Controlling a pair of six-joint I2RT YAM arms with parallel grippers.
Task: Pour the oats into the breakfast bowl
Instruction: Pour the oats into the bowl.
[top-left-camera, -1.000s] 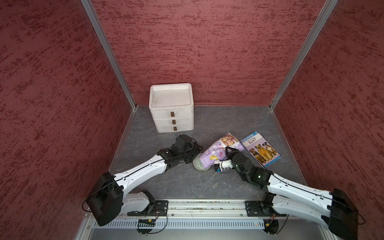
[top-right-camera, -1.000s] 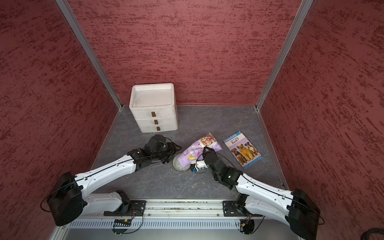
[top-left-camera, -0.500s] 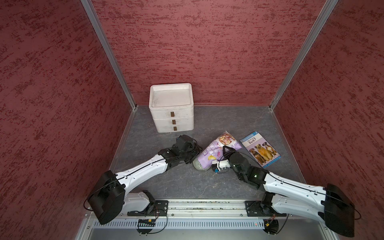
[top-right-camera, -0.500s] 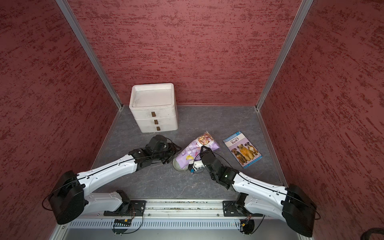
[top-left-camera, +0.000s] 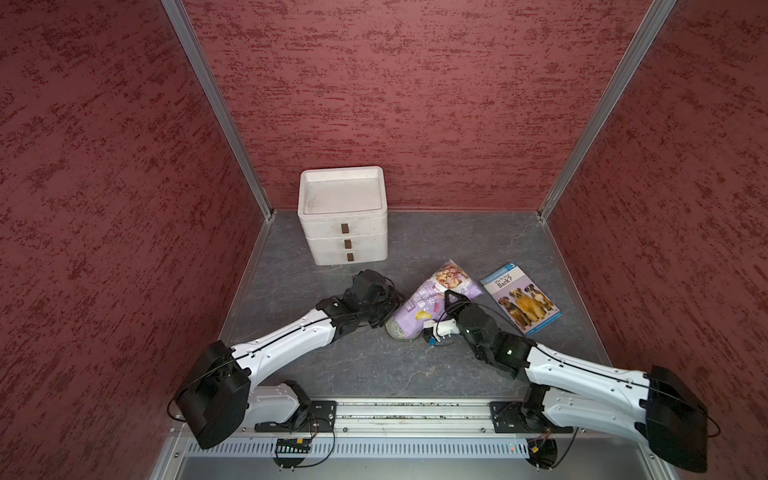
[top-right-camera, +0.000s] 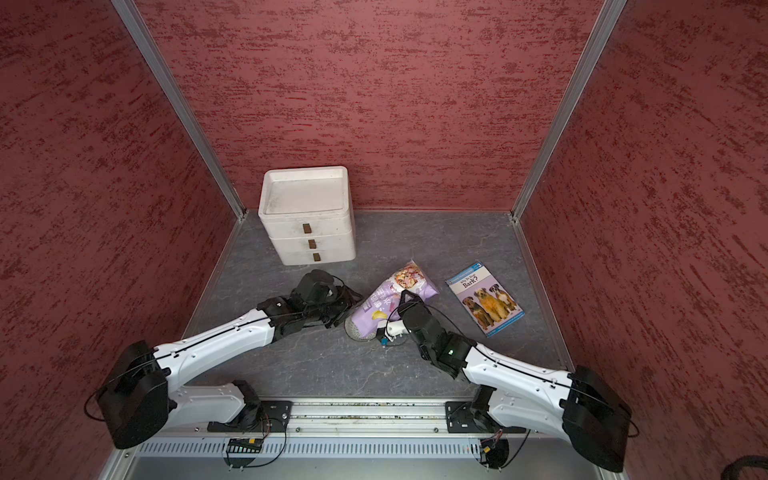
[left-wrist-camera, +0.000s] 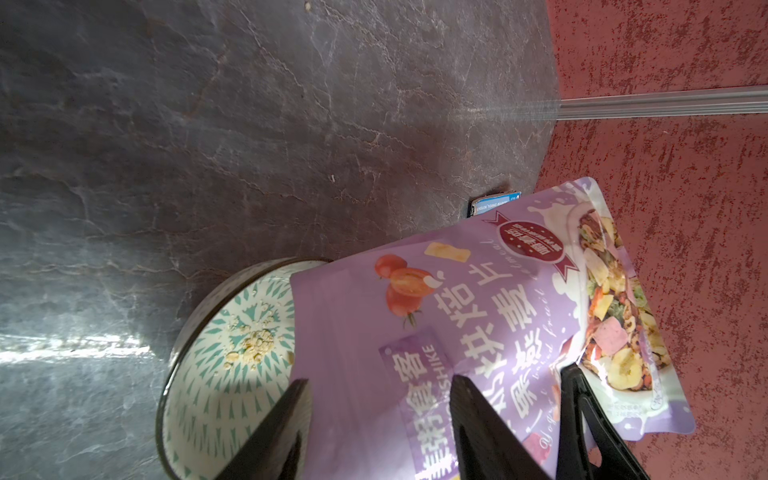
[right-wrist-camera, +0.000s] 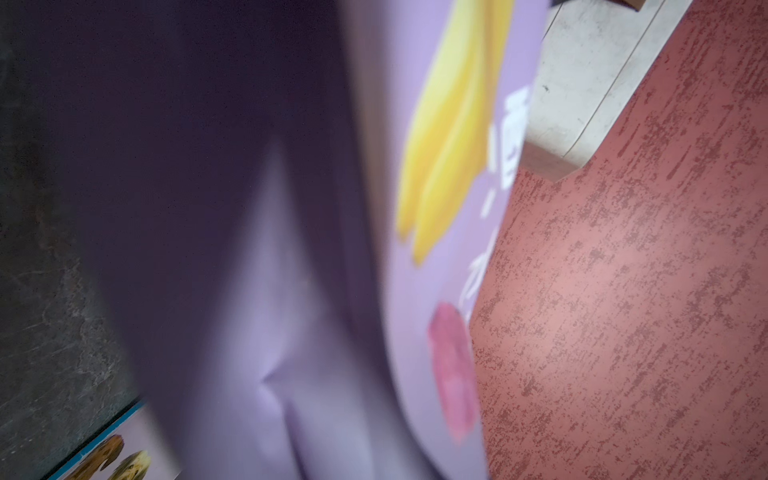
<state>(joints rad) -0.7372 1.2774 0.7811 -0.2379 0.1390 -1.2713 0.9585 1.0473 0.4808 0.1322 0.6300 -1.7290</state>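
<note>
Surface (top-left-camera: 374, 365) is grey, enclosed by red walls (top-left-camera: 415, 104) at the back and both sides. Reaching in from the near edge, the left arm (top-left-camera: 286, 336) and right arm (top-left-camera: 582, 374) converge at mid-surface. At the back stands a white box (top-left-camera: 344, 220), well apart from everything else. The purple pouch (top-left-camera: 424, 303) is off the surface and tipped, mouth end low over the bowl (top-left-camera: 394, 332), base end raised toward the back right; in both top views it hides most of the bowl. The book (top-left-camera: 521, 297) lies flat on the right, near the pouch's raised end. The bowl sits upright on the surface between the two wrists; the left wrist view shows its inside patterned green on white. The right gripper (top-left-camera: 449, 300) is closed on the pouch partway along its length, one finger (left-wrist-camera: 582, 415) flat on the printed face; its own wrist view is filled by blurred purple film. The left gripper (left-wrist-camera: 380, 379) has its jaws partly apart at the pouch's mouth end, one finger by the pouch's edge over the bowl, the other across the printed face; whether it pinches the pouch cannot be told. The oats (left-wrist-camera: 253, 343) form a small pale heap on the bowl's bottom, a few flakes scattered round it.
</note>
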